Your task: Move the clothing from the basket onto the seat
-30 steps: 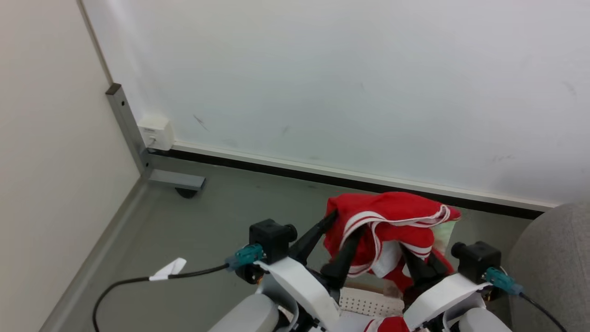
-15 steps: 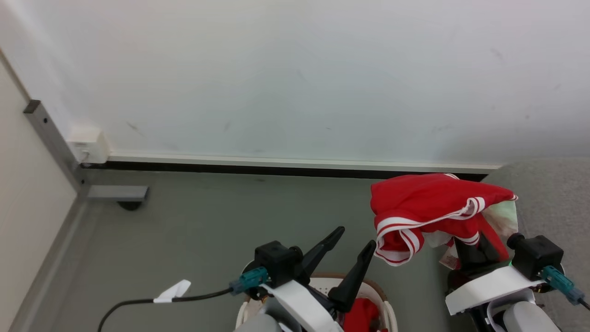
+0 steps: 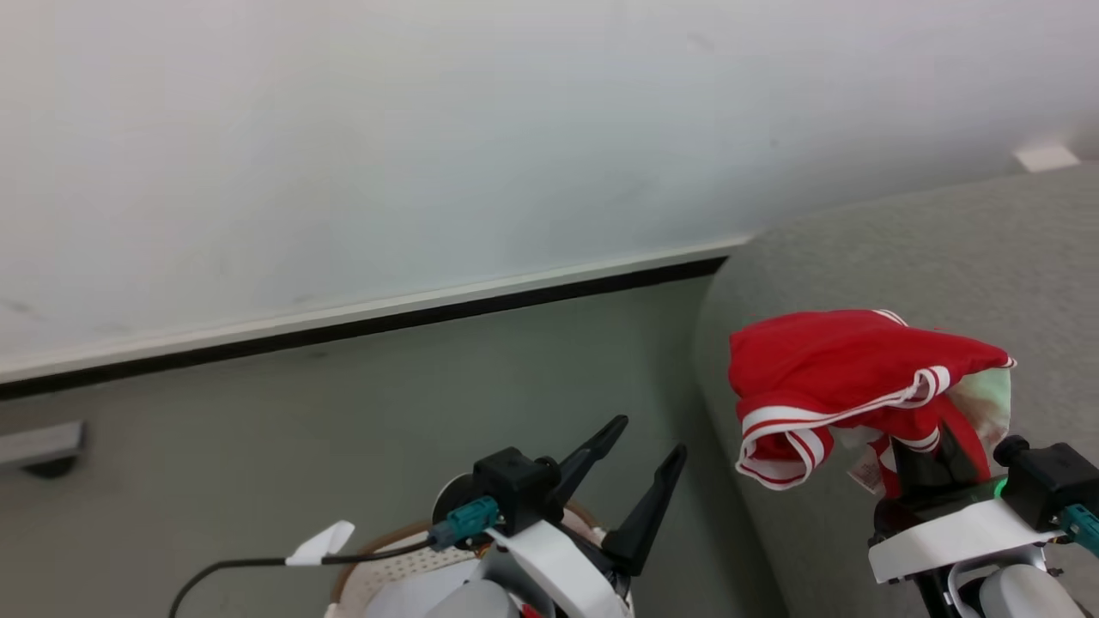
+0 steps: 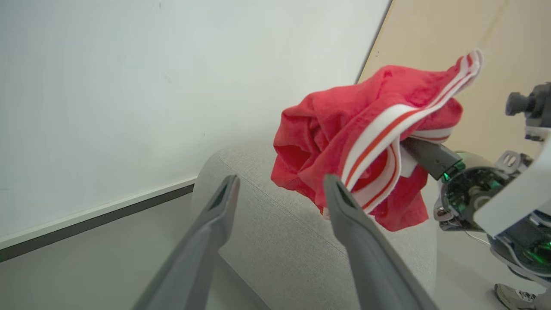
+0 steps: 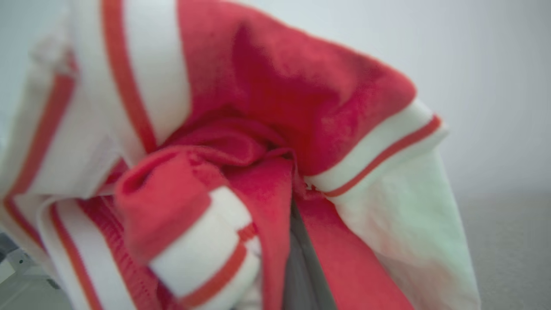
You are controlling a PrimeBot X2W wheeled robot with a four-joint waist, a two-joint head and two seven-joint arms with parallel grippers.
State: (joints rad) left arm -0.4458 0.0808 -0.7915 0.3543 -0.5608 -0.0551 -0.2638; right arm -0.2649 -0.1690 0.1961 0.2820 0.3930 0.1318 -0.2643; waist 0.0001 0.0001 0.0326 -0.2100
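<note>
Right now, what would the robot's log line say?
left pincer: open, empty | right pincer: shut on clothing | clothing: held up over seat | basket: below left pincer

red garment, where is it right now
In the head view the red garment is at the lower right, bunched in the shut right gripper and held above the grey seat, to the right of the open left gripper.
</note>
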